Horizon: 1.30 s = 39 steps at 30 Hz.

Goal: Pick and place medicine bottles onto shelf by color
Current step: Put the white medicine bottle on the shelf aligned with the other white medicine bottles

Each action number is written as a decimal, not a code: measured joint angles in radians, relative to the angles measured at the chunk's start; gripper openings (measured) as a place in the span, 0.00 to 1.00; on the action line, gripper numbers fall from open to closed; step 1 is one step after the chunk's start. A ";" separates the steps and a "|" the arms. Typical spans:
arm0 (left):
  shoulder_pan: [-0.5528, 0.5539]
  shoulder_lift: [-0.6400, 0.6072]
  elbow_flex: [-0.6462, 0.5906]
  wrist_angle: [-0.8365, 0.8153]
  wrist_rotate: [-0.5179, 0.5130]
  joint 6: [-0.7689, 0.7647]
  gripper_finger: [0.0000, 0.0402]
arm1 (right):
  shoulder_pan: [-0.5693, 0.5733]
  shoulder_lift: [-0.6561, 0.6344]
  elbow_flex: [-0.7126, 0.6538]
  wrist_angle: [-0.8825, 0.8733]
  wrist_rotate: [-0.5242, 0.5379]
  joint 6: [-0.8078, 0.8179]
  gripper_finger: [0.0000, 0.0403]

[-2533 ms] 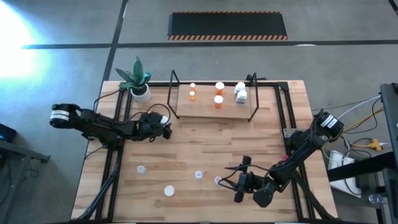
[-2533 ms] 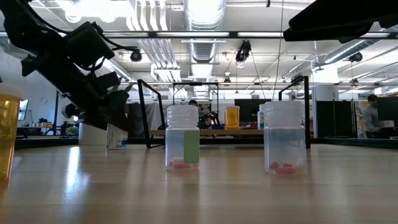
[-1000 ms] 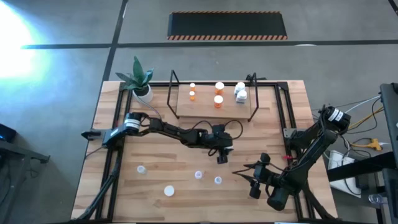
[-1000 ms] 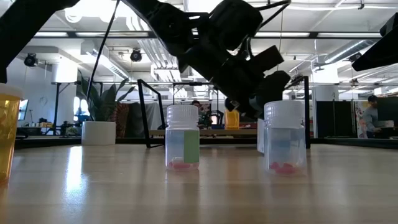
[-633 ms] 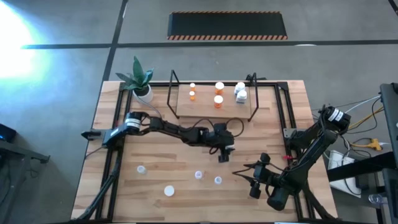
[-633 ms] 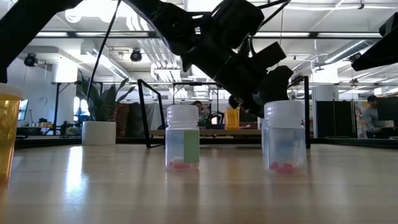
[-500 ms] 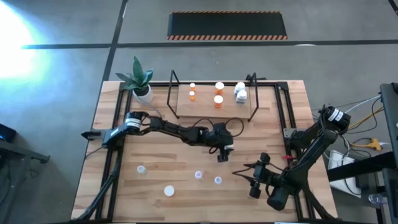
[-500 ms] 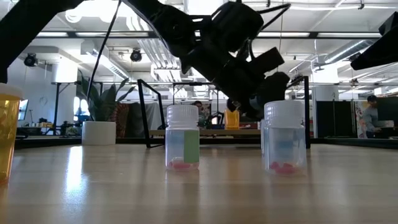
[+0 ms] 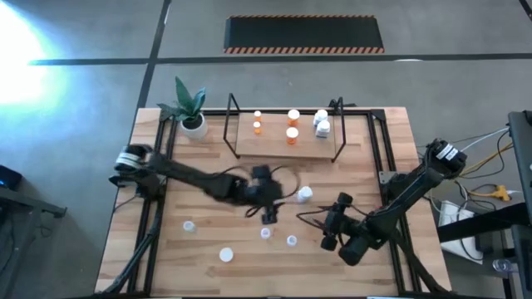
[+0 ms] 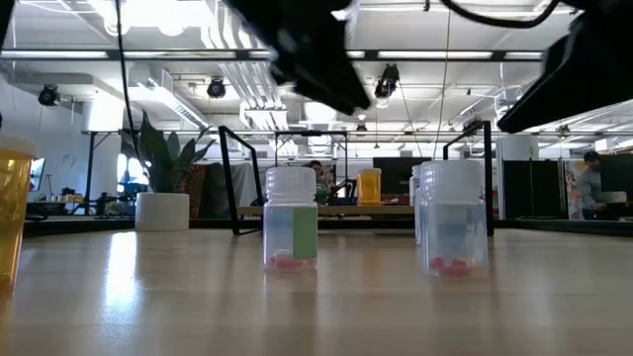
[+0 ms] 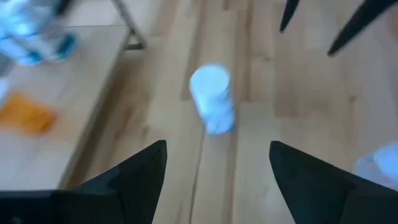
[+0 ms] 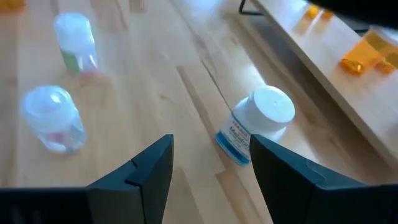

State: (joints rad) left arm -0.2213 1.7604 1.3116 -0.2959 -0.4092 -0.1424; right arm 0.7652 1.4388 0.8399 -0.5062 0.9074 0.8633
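loose white bottle upright between two empty grippers

- nearest the table's front edge: three clear bluish bottles upright, one white-capped, two more close together, plus one off toward the left side. an orange bottle stands at the low view's edge.
- right gripper hangs just beside the front pair, fingers wide, nothing between them.
- left gripper sits mid-table, fingers spread wide, empty.
- between the two grippers: a white medicine bottle with a blue label, standing upright on the tabletop, clear of both.
- farthest: the shelf, with orange bottles at its left and middle, white ones at its right end.

risks, as judged:
- the loose white bottle may tip over if a finger nudges it off-centre.
- both arms are close; reaching for it together could clash them.
- the right arm may sweep over the upright front pair.
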 joint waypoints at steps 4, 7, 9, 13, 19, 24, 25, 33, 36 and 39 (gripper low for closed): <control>-0.078 -0.088 -0.207 0.118 -0.148 -0.088 0.67 | -0.085 -0.018 0.021 0.014 -0.104 -0.166 0.50; -0.124 -0.141 -0.340 0.265 -0.178 -0.152 0.67 | -0.164 -0.040 0.045 0.015 -0.194 -0.270 0.50; -0.155 -0.163 -0.415 0.378 -0.177 -0.174 0.67 | -0.215 -0.061 0.062 0.009 -0.251 -0.344 0.50; -0.212 -0.172 -0.536 0.583 -0.176 -0.187 0.67 | -0.323 -0.114 0.101 0.007 -0.394 -0.488 0.51; -0.261 -0.152 -0.647 0.784 -0.176 -0.193 0.67 | -0.530 -0.174 0.137 -0.095 -0.616 -0.544 0.60; -0.262 -0.138 -0.680 0.862 -0.177 -0.195 0.67 | -0.655 -0.158 0.117 -0.100 -0.842 -0.697 0.70; -0.262 -0.138 -0.680 0.861 -0.177 -0.193 0.67 | -0.662 -0.151 0.113 -0.099 -0.860 -0.738 0.71; -0.262 -0.138 -0.680 0.863 -0.178 -0.192 0.67 | -0.661 -0.068 0.109 -0.102 -0.829 -0.866 0.73; -0.262 -0.138 -0.680 0.863 -0.178 -0.192 0.67 | -0.661 -0.024 0.109 -0.099 -0.830 -0.876 0.71; -0.262 -0.138 -0.680 0.862 -0.178 -0.192 0.67 | -0.661 0.010 0.118 -0.089 -0.831 -0.882 0.67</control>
State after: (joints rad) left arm -0.4831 1.6226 0.6319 0.5666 -0.5869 -0.3344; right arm 0.1040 1.4492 0.9577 -0.5951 0.0762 -0.0183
